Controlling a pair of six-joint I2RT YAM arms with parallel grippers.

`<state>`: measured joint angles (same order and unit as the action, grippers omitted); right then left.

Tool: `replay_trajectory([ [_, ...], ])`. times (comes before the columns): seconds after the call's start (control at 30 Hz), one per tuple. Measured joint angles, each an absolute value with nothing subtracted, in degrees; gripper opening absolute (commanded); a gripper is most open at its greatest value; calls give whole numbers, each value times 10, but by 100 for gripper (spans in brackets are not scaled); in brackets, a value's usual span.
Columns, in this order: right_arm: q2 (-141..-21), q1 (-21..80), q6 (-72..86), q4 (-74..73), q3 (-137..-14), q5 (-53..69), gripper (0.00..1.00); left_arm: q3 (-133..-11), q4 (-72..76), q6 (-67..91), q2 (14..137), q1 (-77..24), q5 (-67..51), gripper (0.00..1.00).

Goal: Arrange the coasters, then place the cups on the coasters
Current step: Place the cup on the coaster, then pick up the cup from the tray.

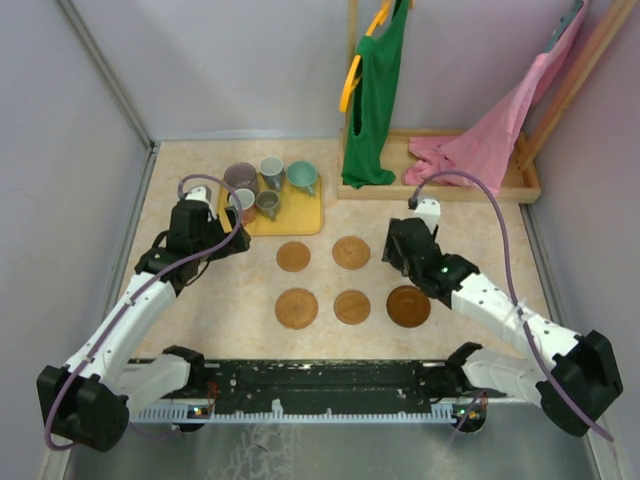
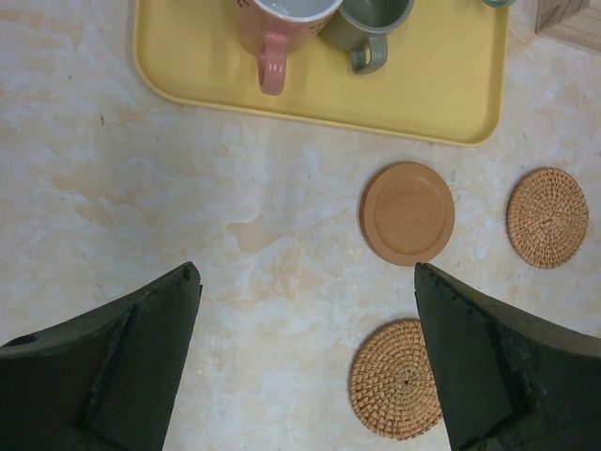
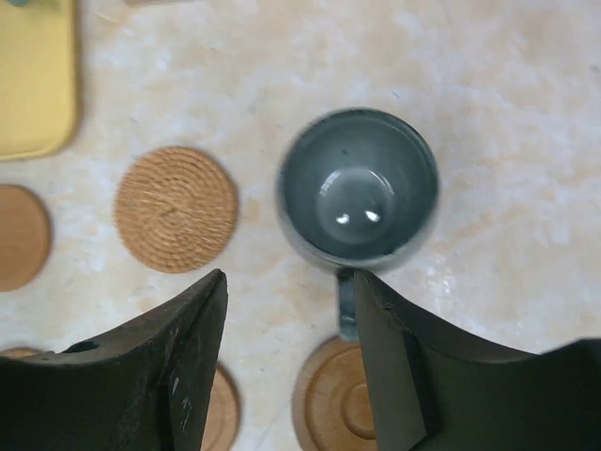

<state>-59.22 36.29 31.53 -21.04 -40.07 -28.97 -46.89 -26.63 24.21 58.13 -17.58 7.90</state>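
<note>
**Right gripper open, grey-blue cup just ahead of it**

In the right wrist view the grey-blue cup [image 3: 358, 188] stands at 12 o'clock of the right gripper [image 3: 291, 279]. The gripper's fingers are spread apart and clamp nothing. The cup's handle [image 3: 347, 303] reaches down into the gap between them, close beside the finger on the 3 o'clock side. Whether handle and finger touch cannot be told.

The cup is round and glossy, dark grey-blue inside, with two small glints at its bottom. Its outline is slightly blurred. It stands upright with its mouth towards the camera, so its long axis rises straight from the table [image 3: 488, 113]. Its handle points to 6 o'clock, towards the gripper.

A woven coaster [image 3: 176, 209] lies apart from the cup at its 9 o'clock. A smooth wooden coaster [image 3: 329, 409] lies at its 6 o'clock, beyond the handle. Whether any coaster lies under the cup cannot be told.

From the top camera the cup is hidden beneath the right gripper, which hangs at the 3 o'clock end of the far row of coasters. Five coasters [image 1: 352, 307] show there — three in the near row, two in the far one. The yellow tray [image 1: 300, 215] lies at 11 o'clock of them and carries five cups [image 1: 301, 176].

The left gripper [image 2: 306, 271] is spread wide and holds nothing. It hangs over bare table, with the tray at its 12 o'clock.
</note>
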Motion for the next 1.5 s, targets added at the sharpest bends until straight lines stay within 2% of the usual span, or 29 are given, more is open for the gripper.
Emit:
replay_trajectory([
  [0.17, -654, 396, 295, -197, -476, -285, 55, -469, -265, 246, 581, -176, 85, 100],
  [0.63, -1002, 412, 215, -107, -737, -207, 52, -448, -274, 249, 533, -175, 104, 100],
  [0.93, -1169, 412, 159, -82, -884, -183, 49, -442, -295, 251, 515, -172, 110, 100],
  [1.23, -1254, 408, 95, -48, -950, -174, 49, -442, -310, 250, 505, -172, 125, 100],
  [1.5, -1280, 395, 66, -7, -966, -167, 49, -441, -326, 250, 495, -171, 138, 100],
])
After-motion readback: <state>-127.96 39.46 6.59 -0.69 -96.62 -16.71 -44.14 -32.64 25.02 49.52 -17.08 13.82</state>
